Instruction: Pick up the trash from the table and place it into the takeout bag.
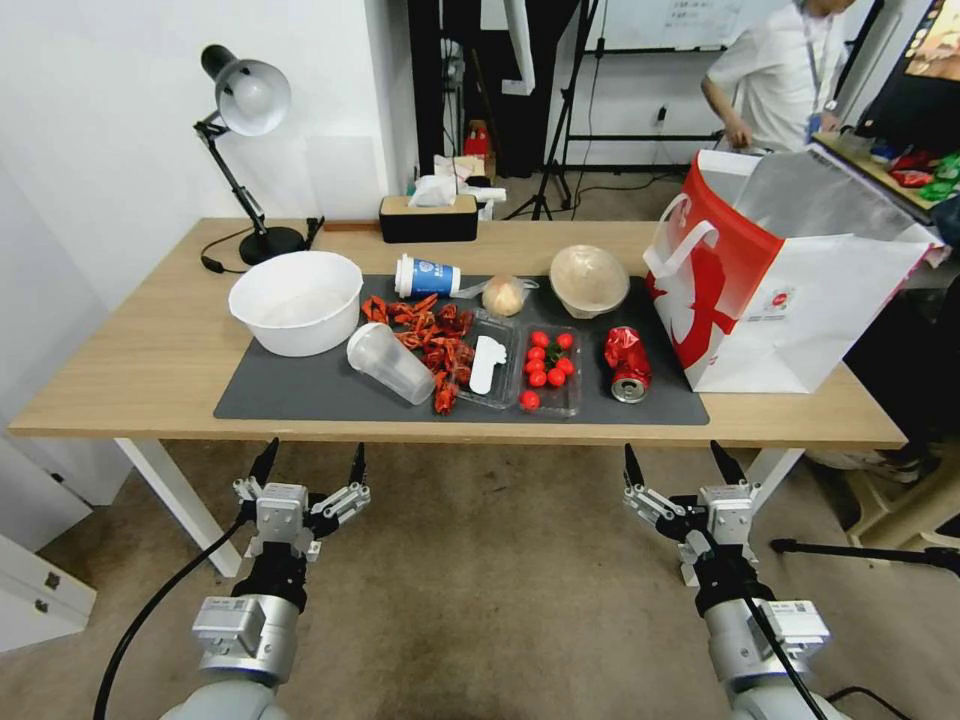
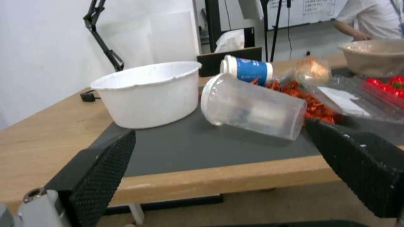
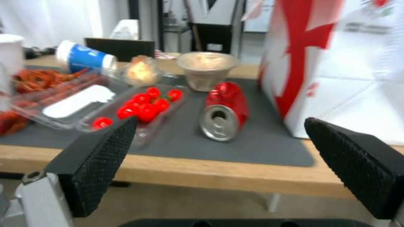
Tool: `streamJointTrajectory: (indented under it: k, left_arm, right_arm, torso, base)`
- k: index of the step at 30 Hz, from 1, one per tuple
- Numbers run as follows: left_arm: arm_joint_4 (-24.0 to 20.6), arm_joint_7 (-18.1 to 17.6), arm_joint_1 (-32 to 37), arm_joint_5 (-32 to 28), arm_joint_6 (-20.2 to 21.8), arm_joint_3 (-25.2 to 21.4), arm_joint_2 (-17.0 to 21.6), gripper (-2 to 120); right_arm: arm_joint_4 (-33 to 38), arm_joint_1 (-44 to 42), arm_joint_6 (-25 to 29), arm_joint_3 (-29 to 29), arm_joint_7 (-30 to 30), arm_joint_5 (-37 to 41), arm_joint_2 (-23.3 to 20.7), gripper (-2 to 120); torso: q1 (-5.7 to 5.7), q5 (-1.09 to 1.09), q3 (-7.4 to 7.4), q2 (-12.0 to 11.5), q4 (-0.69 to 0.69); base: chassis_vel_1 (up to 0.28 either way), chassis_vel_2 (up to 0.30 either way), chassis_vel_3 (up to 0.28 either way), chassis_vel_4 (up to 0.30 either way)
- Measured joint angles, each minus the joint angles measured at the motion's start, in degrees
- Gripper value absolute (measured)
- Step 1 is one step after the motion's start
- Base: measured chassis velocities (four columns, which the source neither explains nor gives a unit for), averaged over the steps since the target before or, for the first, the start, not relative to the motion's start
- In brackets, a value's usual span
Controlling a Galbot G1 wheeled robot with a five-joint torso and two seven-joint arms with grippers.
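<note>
On the table (image 1: 130, 370), the dark mat carries the trash. A crushed red can (image 1: 627, 363) (image 3: 224, 110) lies on its side beside the takeout bag (image 1: 790, 275) (image 3: 341, 63), which stands open at the right end. A clear lidded bowl (image 1: 589, 279) (image 3: 207, 70), a wrapped tan ball (image 1: 503, 295) (image 3: 140, 71), a tipped blue-labelled paper cup (image 1: 426, 276) (image 2: 247, 69) and a clear plastic cup (image 1: 391, 362) (image 2: 252, 106) on its side lie further left. My left gripper (image 1: 309, 466) (image 2: 223, 164) and right gripper (image 1: 676, 466) (image 3: 219, 170) are held open in front of the table's front edge, above table height, holding nothing.
A large white bowl (image 1: 297, 300) (image 2: 148, 93) sits at the mat's left. Red crayfish shells (image 1: 425, 335), a clear tray (image 1: 488, 372) and a tray of cherry tomatoes (image 1: 548, 365) (image 3: 143, 105) fill the middle. A desk lamp (image 1: 245, 150) and tissue box (image 1: 428, 215) stand at the back.
</note>
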Motion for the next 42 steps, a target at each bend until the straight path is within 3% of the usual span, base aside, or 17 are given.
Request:
streamJointTrajectory:
  k: [1, 3, 4, 6, 9, 12, 31, 38, 39, 42]
  left_arm:
    - [0.0, 0.0, 0.0, 0.0, 0.0, 0.0, 0.0, 100]
    - [1.2, -5.0, -4.7, -3.6, 1.9, 3.4, 2.2, 100]
    - [1.2, -5.0, -4.7, -3.6, 1.9, 3.4, 2.2, 100]
    - [2.3, -10.1, -9.3, -7.3, 3.7, 6.8, 4.4, 100]
    - [3.4, -12.7, -12.1, -10.0, 4.3, 9.3, 6.5, 100]
    - [3.5, -12.8, -11.6, -10.4, 4.1, 9.8, 7.1, 100]
    - [1.9, -11.9, -9.0, -10.1, 3.4, 9.0, 8.2, 100]
    - [2.0, -11.7, -9.8, -10.7, 3.4, 9.7, 9.8, 100]
    - [2.6, -11.7, -11.0, -11.7, 3.9, 10.6, 11.1, 100]
    - [2.8, -11.7, -11.3, -12.1, 4.0, 10.7, 11.7, 100]
  right_arm:
    - [0.0, 0.0, 0.0, 0.0, 0.0, 0.0, 0.0, 100]
    - [-0.6, 4.6, -5.0, 0.3, -2.5, 5.6, -3.0, 100]
    - [-0.6, 4.6, -5.0, 0.3, -2.5, 5.6, -3.0, 100]
    - [-0.5, 6.3, -4.7, 2.1, -3.0, 7.8, -4.4, 100]
    - [0.1, 6.1, -4.4, 2.9, -2.9, 8.3, -4.8, 100]
    - [0.4, 5.7, -4.3, 3.1, -2.7, 8.3, -4.8, 100]
    - [-0.2, 6.3, -4.0, 2.5, -0.3, 8.8, -3.8, 100]
    - [-2.2, 10.8, -4.1, 0.8, 5.5, 20.2, -6.9, 100]
    - [-2.4, 11.2, -4.6, 1.6, 7.2, 22.3, -7.5, 100]
    - [-2.6, 12.2, -5.2, 1.6, 8.4, 23.2, -8.1, 100]
  torso:
    - [0.0, 0.0, 0.0, 0.0, 0.0]
    - [0.01, -0.01, 0.01, 0.0, 0.03]
    - [0.01, -0.01, 0.01, 0.0, 0.03]
    - [0.02, -0.05, 0.02, 0.0, 0.0]
    - [0.02, 0.0, 0.01, 0.0, -0.07]
    - [0.01, -0.01, 0.01, 0.0, 0.0]
    - [0.02, -0.01, 0.0, 0.0, -0.02]
    - [0.02, 0.01, 0.0, 0.0, 0.02]
    - [0.02, -0.03, 0.01, 0.0, -0.06]
    - [0.02, -0.03, 0.0, 0.0, -0.08]
  base:
    - [0.0, 0.0, 0.0, 0.0]
    - [0.0, 0.0, 0.0, 0.0]
    - [0.0, 0.0, 0.0, 0.0]
    - [0.0, 0.0, 0.0, 0.0]
    - [0.0, 0.0, 0.0, 0.0]
    - [0.0, 0.0, 0.0, 0.0]
    - [0.0, 0.0, 0.0, 0.0]
    - [0.0, 0.0, 0.0, 0.0]
    - [0.0, 0.0, 0.0, 0.0]
    - [0.0, 0.0, 0.0, 0.0]
